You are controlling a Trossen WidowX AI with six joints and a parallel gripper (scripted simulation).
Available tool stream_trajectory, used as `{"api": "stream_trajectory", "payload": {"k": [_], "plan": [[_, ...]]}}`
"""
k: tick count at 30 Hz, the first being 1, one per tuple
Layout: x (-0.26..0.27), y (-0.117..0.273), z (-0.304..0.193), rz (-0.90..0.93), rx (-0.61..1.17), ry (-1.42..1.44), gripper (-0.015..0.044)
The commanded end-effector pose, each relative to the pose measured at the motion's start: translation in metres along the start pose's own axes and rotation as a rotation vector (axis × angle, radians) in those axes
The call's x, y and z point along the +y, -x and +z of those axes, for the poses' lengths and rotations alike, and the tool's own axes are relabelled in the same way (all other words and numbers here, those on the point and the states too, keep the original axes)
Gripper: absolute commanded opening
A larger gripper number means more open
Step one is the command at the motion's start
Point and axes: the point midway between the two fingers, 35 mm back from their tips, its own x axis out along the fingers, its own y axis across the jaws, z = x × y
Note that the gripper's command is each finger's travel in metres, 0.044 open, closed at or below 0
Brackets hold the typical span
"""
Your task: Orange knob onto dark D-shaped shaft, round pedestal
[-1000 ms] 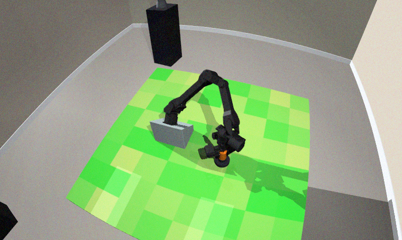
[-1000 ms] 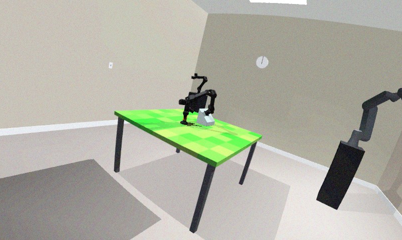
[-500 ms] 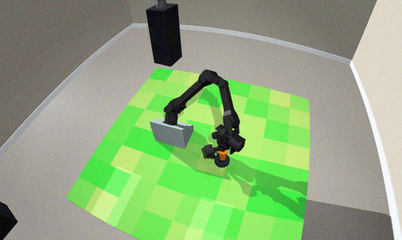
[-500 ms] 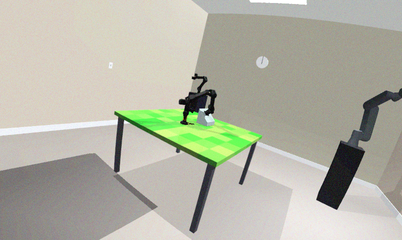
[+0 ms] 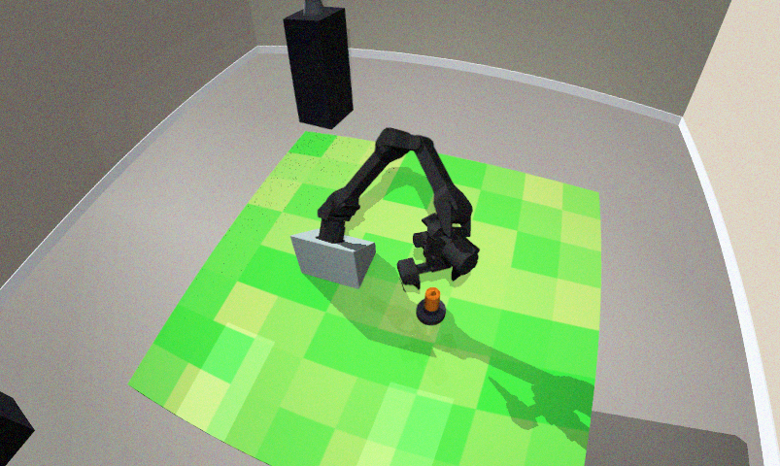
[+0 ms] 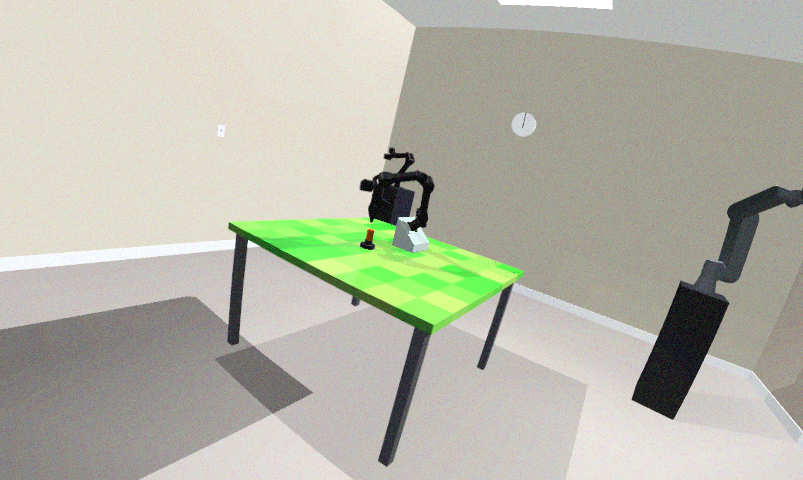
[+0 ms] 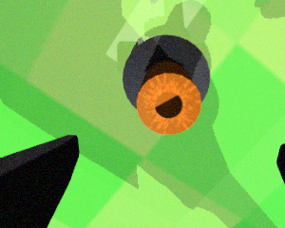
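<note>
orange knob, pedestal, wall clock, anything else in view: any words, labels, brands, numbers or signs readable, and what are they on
No readable text on anything in these views.
Orange knob: no lettering seen.
Round pedestal: none seen.
Wall clock: a hand shows; any numbers are too small to read.
Arm: any marking is too small or dark to read.
</note>
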Motion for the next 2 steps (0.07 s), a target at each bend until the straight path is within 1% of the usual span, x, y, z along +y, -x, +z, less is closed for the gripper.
{"api": "stream_trajectory", "payload": {"k": [1,2], "plan": [[0.0006,-0.0021,-0.0002,0.011,-0.008,0.004,0.044],[0.0006,-0.0021,-0.0002,0.011,-0.008,0.004,0.044]]}}
